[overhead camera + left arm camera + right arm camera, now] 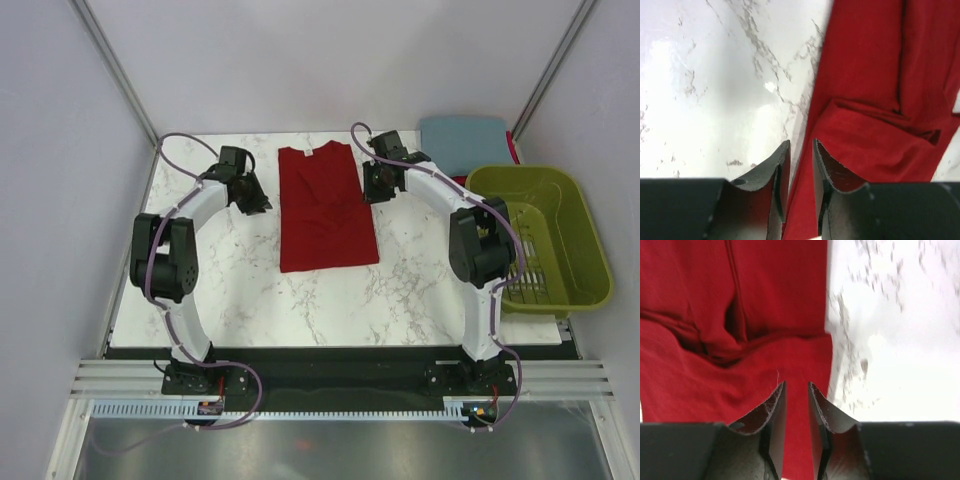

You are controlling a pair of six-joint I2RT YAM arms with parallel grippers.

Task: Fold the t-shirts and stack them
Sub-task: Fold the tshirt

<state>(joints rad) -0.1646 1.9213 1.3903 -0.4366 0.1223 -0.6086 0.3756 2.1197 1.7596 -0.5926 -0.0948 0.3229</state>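
The dark red t-shirt (pixel 326 210) lies flat on the marble table, its sides folded in to a long rectangle. It also shows in the left wrist view (pixel 875 75) and the right wrist view (pixel 740 295). My left gripper (pixel 266 204) hovers over its left edge (pixel 801 147), jaws drawn together to a narrow slit, with the flat cloth edge showing through. My right gripper (pixel 376 188) hovers over its right edge (pixel 796 386) in the same way. The slate blue-grey t-shirt (pixel 462 138) lies folded at the back right.
An olive-green slatted basket (pixel 545 238) stands at the right edge of the table, next to the right arm's elbow. Grey walls close in the back and both sides. Bare marble (pixel 330 310) lies in front of the red shirt.
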